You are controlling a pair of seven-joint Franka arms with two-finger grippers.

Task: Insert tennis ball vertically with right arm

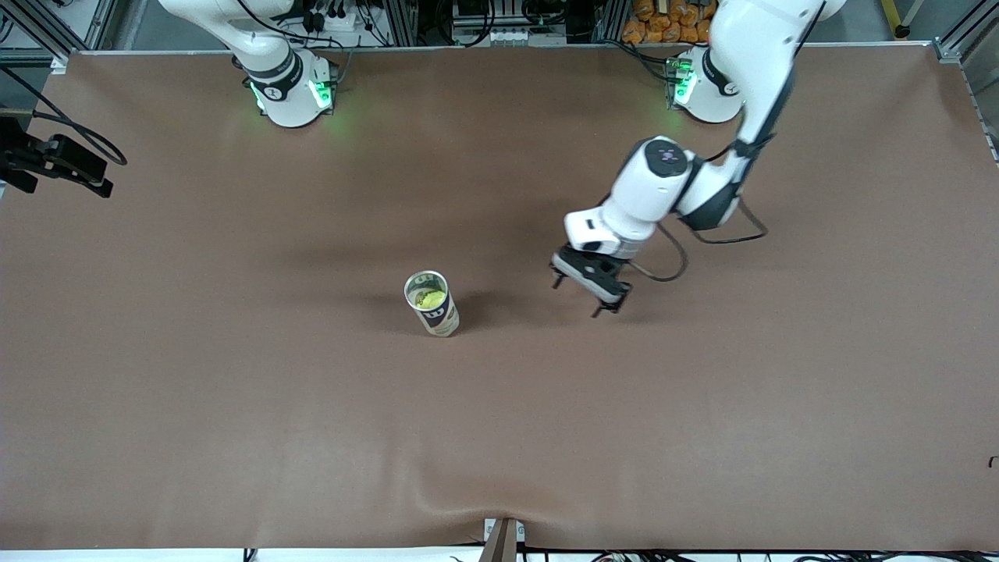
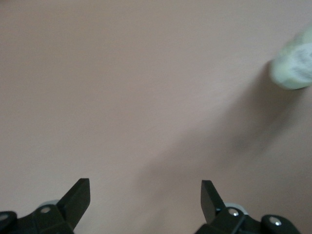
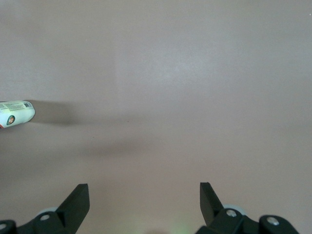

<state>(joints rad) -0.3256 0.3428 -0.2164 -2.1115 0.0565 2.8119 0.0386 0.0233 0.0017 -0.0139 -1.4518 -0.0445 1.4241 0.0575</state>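
Note:
A tennis-ball can (image 1: 431, 304) stands upright near the middle of the brown table, its open top up. A yellow-green tennis ball (image 1: 428, 297) sits inside it. My left gripper (image 1: 577, 298) is open and empty, low over the table beside the can, toward the left arm's end. The left wrist view shows its open fingers (image 2: 145, 183) and the blurred can (image 2: 295, 66). The right arm rises out of the front view from its base (image 1: 289, 86), but its hand shows at the view's edge. The right wrist view shows my right gripper (image 3: 144, 187) open and empty, high over bare table, with the can (image 3: 14, 113) far off.
The brown mat (image 1: 234, 390) covers the whole table. The left arm's base (image 1: 706, 86) stands along the table's back edge. My black right gripper (image 1: 55, 160) sticks in at the right arm's end. A bracket (image 1: 503, 540) sits at the table's front edge.

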